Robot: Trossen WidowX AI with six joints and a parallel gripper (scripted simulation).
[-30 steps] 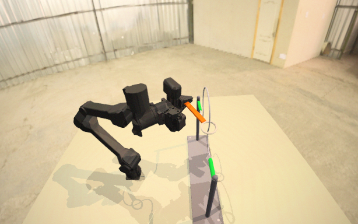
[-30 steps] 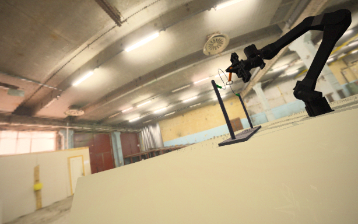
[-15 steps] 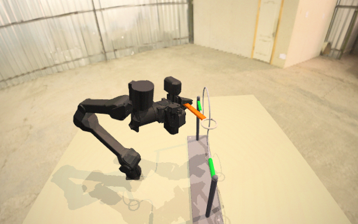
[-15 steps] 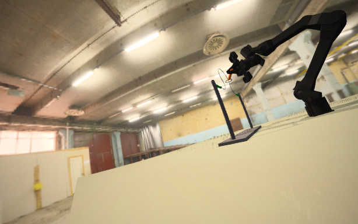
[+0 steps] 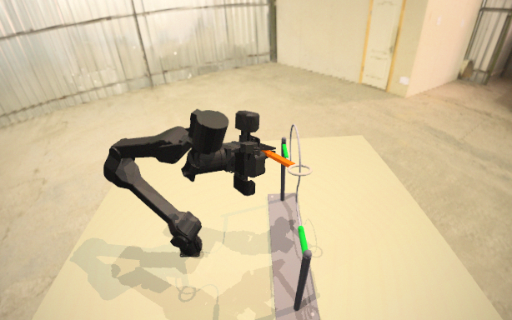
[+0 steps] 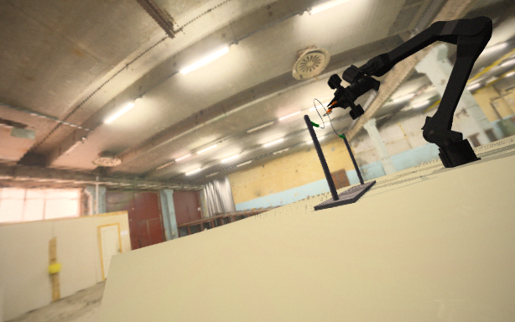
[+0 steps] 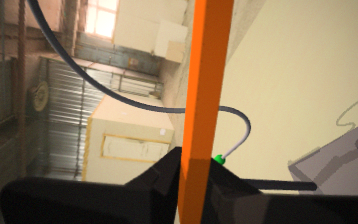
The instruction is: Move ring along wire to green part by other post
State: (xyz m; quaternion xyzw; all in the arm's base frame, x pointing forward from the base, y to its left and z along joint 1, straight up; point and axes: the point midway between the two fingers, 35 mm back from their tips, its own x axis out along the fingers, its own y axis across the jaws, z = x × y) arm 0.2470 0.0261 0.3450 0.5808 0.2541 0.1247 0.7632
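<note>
reaching from the left, the black arm [image 5: 154, 142] [image 6: 461, 63] ends in its gripper [image 5: 270, 148] [image 6: 331, 106] [image 7: 195, 162], pinched on the orange handle [image 5: 279, 158] [image 6: 329, 111] [image 7: 205, 75]. next, the far post [image 5: 283, 179] [image 6: 322, 159] carries one green part [image 5: 285, 151] [image 6: 314, 124] [image 7: 219, 159]. then the ring [image 5: 311, 170] is around the thin grey wire [image 5: 298, 146] [image 6: 315, 101] [image 7: 90, 80], between both green parts; whether they touch, i cannot tell. rightmost, the near post [image 5: 303, 281] [image 6: 353, 159] stands beside the other green part [image 5: 303, 239] [image 6: 342, 136], above the desk [image 5: 375, 233] [image 6: 293, 260] [image 7: 280, 90].

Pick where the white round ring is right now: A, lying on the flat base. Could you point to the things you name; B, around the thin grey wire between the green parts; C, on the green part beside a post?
B: the white round ring [image 5: 290, 172] encircles the thin grey wire [image 5: 297, 196], away from both green parts.
</note>
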